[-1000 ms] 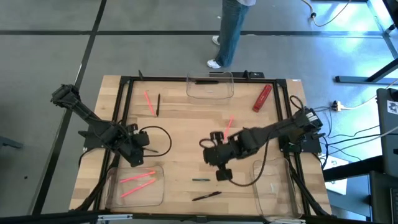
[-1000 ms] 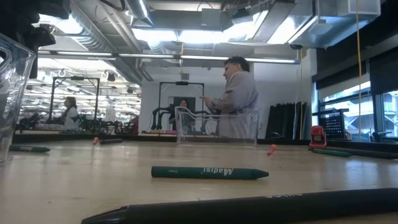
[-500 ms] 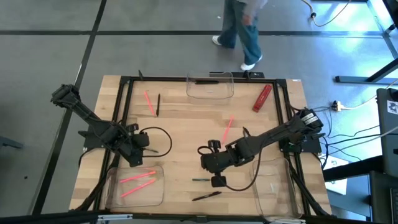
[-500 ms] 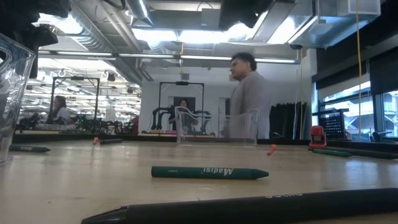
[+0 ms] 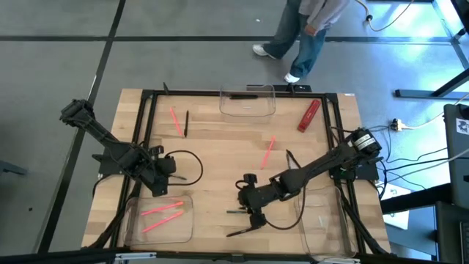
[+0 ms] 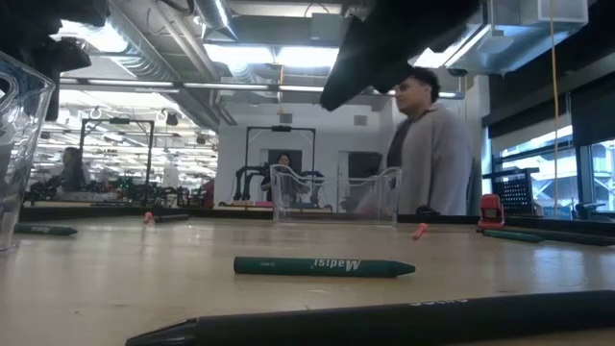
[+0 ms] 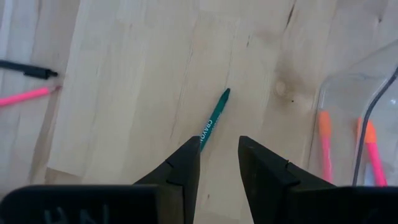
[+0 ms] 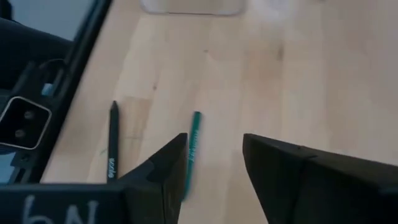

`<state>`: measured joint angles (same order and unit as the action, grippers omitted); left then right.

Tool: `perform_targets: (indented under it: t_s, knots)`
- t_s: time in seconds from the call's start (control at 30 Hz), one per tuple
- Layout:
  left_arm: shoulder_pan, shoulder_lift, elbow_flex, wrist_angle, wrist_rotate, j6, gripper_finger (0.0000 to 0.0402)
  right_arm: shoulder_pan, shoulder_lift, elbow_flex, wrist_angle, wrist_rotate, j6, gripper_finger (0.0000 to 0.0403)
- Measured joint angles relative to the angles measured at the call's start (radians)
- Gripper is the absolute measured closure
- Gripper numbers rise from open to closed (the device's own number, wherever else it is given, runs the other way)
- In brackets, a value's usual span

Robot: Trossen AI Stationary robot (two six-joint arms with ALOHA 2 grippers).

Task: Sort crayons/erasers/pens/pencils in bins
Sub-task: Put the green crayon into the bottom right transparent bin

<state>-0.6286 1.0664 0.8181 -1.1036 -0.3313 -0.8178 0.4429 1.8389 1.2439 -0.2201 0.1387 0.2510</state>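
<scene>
High view: the right gripper [image 5: 251, 213] is seen low over the front middle of the wooden table [image 5: 220, 158], directly above the green crayon [image 5: 236, 212], with the black pen [image 5: 243, 231] just beside it toward the front edge. In the right wrist view its fingers [image 8: 163, 171] are partly open and nothing is held between them; the crayon lies flat on the table in line with the gap. The left gripper [image 5: 170, 168] is stationed near the left side, beside the left front bin [image 5: 132, 227], which holds two pink pencils [image 5: 163, 215]. Its fingers [image 7: 180, 169] are seen parted and empty in the left wrist view. A third pink pencil [image 5: 175, 122] and a black stick [image 5: 186, 123] lie at the rear left. Another pink pencil [image 5: 267, 152] lies at mid table. The rear bin [image 5: 248, 110] contains one dark stick. A red block [image 5: 308, 115] rests at the rear right. The right front bin [image 5: 322, 224] is partly covered by the right arm.
</scene>
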Motion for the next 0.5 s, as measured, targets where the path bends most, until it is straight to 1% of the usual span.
perform_targets:
  t_s: [0.17,0.33,0.5]
  knots:
    - [-0.007,-0.014,0.0,0.066,0.0,0.148,0.03,0.023,0.0,-0.109,0.173,0.002,-0.021,0.0255]
    - [-0.006,-0.059,0.0,0.151,-0.001,0.252,0.03,0.04,0.0,-0.179,0.228,0.057,0.002,0.0259]
    - [-0.006,-0.127,0.0,0.223,-0.003,0.279,0.03,0.041,0.0,-0.208,0.25,0.063,0.005,0.0259]
